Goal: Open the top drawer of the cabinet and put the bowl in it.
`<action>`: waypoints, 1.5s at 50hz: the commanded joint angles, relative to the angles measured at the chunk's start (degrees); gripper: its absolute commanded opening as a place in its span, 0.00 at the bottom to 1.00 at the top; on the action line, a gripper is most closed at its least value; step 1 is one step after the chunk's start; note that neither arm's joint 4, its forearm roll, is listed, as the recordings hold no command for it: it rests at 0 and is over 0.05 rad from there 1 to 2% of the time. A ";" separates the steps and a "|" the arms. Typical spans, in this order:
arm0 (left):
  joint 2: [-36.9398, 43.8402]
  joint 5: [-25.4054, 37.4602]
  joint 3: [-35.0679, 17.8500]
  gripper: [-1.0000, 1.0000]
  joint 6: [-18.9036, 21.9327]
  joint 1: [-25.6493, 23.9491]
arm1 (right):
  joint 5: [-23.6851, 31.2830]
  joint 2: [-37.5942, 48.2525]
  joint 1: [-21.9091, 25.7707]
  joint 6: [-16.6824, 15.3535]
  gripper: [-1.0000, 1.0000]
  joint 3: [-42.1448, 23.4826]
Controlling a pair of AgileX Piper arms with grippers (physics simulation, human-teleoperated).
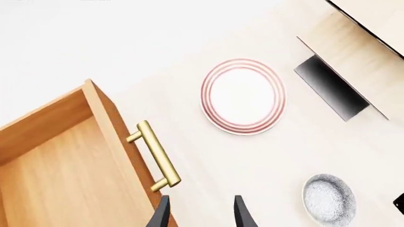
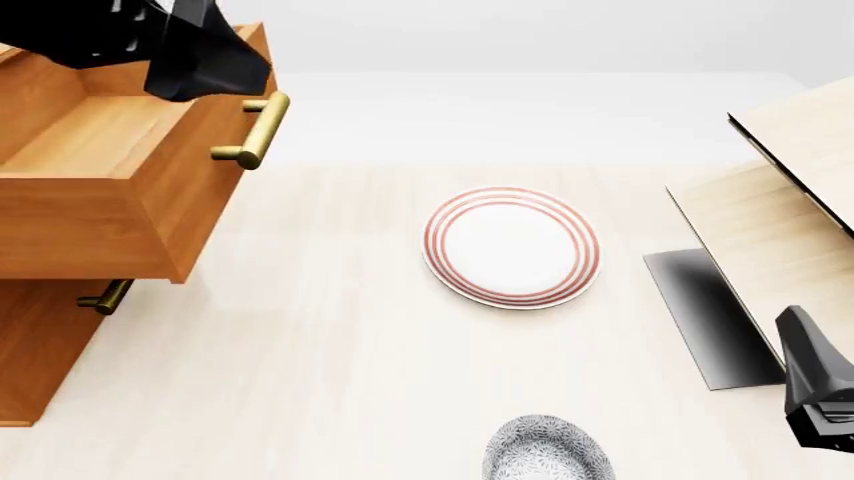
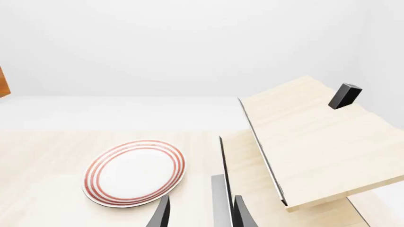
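The top drawer (image 2: pixel 100 190) juts out over the table's (image 2: pixel 307 380) left edge with its box uncovered from above, save where the left arm (image 2: pixel 147 45) hangs over its far corner. Bare tabletop runs between the drawer's brass handle (image 2: pixel 256 130) and the ringed plate (image 2: pixel 511 245) at mid-table. The pale wooden structure (image 2: pixel 787 210) blocks the right edge.

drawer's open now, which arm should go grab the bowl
Probably the right. The bowl sits on the table at the near edge, right of centre, closer to the right arm, whose gripper is open and empty. The left gripper, also open, is up by the top drawer at far left.
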 commanded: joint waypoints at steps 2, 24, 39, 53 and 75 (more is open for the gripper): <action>-2.01 -1.66 3.79 1.00 -0.18 -2.80 | -0.02 -0.07 0.07 0.07 1.00 0.04; -3.86 -8.05 12.86 1.00 -0.29 -9.02 | -0.01 -0.07 0.06 0.08 1.00 0.04; 0.55 -13.64 16.72 1.00 -1.74 -14.33 | 0.00 -0.10 0.06 0.07 1.00 0.04; 9.26 -20.72 17.77 1.00 -5.53 -21.29 | -0.01 -0.07 0.05 0.08 1.00 0.04; 14.88 -27.36 20.06 1.00 -10.97 -25.53 | -0.02 -0.07 0.07 0.10 1.00 0.04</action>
